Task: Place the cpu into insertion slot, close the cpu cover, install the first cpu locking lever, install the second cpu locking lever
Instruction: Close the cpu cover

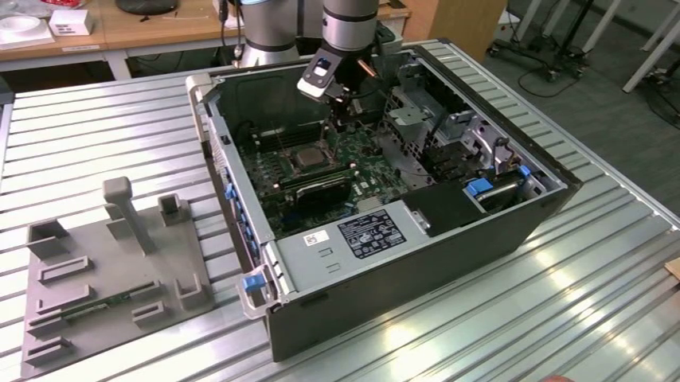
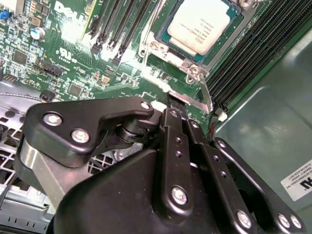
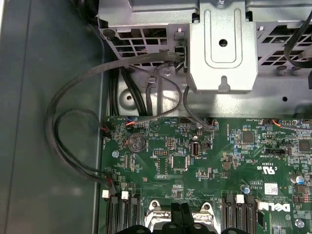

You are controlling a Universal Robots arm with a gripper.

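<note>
**Cpu in, cover down, levers pending**

The cpu [image 2: 204,24] is seen seated in the slot [image 1: 308,156], with the cover [image 2: 168,54] lowered over it. The gripper [image 2: 173,101], fingers pressed together with nothing held, is poised just beside a lever [image 2: 207,95]. Latching is judged unfinished.

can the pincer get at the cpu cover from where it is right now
Probably yes: the pincer hangs close beside the cpu cover, inside the open case, and nothing sits between them.
</note>
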